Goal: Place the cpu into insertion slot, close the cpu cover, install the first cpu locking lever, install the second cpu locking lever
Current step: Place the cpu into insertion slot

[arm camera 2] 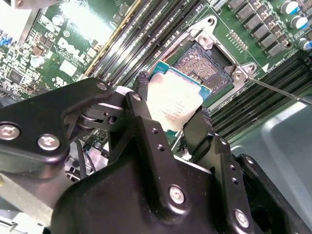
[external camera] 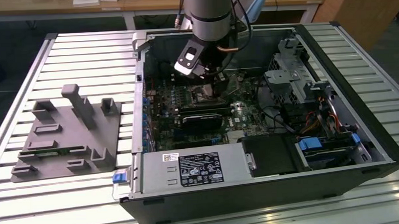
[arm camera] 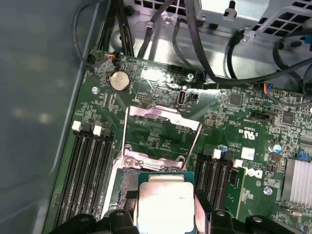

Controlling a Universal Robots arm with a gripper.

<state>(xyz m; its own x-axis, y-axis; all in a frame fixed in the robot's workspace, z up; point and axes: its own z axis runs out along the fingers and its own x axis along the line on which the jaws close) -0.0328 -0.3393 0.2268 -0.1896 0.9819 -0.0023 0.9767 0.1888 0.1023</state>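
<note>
My gripper [arm camera 2: 173,96] is shut on the cpu [arm camera 2: 176,103], a flat square chip with a pale metal top, pinched by its edges between two black fingers [arm camera 2: 141,100]. The chip hangs slightly tilted just above the insertion slot [arm camera 2: 208,62], covering part of it, and whether they touch I cannot tell. In the first wrist view the cpu [arm camera: 163,201] sits in the gripper [arm camera: 165,217], and beyond it the cpu cover [arm camera: 161,127] stands swung open. A thin metal lever [arm camera 2: 278,90] juts out beside the socket. In the exterior view the gripper [external camera: 208,81] hovers over the slot [external camera: 202,95] inside the case.
Black memory slots [arm camera: 90,161] flank the socket on both sides. Cables [arm camera: 195,44] hang across the case wall behind the board. A drive cage [external camera: 291,74] and a power supply [external camera: 188,169] stand inside the case. A grey fixture [external camera: 67,131] lies on the table at the exterior view's left.
</note>
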